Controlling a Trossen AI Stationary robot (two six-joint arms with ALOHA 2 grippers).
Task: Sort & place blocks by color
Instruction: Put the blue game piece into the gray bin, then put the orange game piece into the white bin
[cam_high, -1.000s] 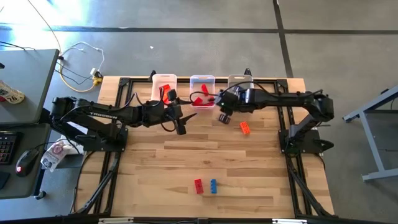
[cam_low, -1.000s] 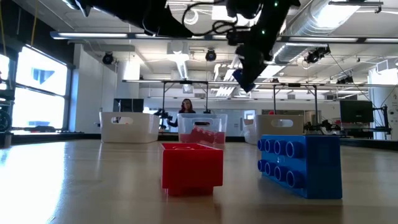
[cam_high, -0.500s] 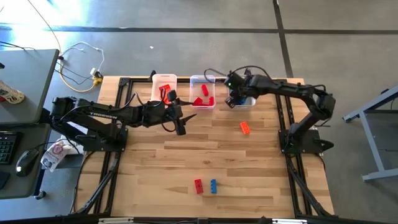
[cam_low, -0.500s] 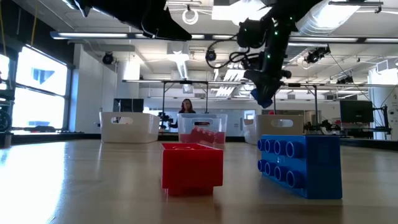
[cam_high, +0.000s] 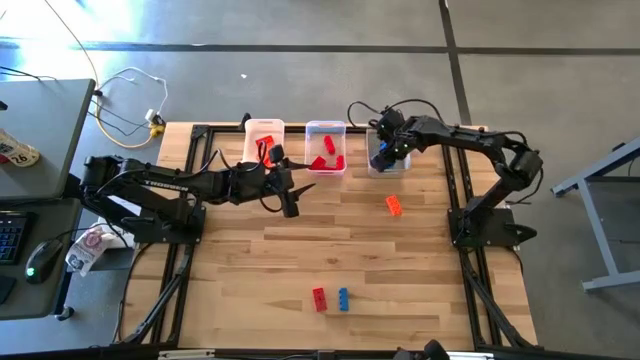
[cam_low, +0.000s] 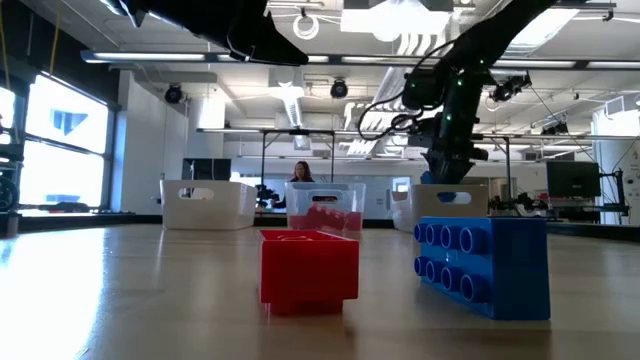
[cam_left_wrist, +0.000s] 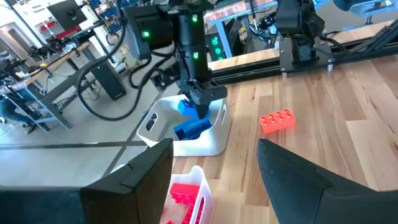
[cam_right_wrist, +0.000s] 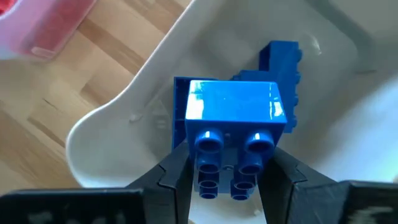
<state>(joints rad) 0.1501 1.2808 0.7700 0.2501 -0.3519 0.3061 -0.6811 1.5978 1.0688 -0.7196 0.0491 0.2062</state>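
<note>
My right gripper (cam_high: 384, 157) hangs over the right-hand translucent bin (cam_high: 399, 168) at the table's far edge, shut on a blue block (cam_right_wrist: 233, 115). More blue blocks (cam_left_wrist: 193, 129) lie in that bin. The middle bin (cam_high: 325, 133) holds red blocks, and the left bin (cam_high: 264, 128) holds orange-red ones. An orange block (cam_high: 394, 205) lies flat on the table near the right bin. A red block (cam_high: 319, 298) and a blue block (cam_high: 343, 298) rest side by side near the table's near edge. My left gripper (cam_high: 290, 206) hovers open in front of the left and middle bins, holding nothing. My right gripper pinches the blue block by its two opposite side faces (cam_right_wrist: 186, 134), one finger (cam_right_wrist: 176, 180) on each side. It comes from above, pointing down into the bin. The block is lifted clear above the bin's floor, its studs facing the wrist camera.
The three bins stand in a row along the far edge. Bare wood lies between them and the two near blocks (cam_low: 310, 265), (cam_low: 485, 265). Both arm bases stand at the table's left and right sides. A person stands far back in the room.
My right gripper has carried the blue block from in front of the middle bin toward the far edge and to the right, ending over the right-hand bin and low into it. It has stayed shut on the block.
</note>
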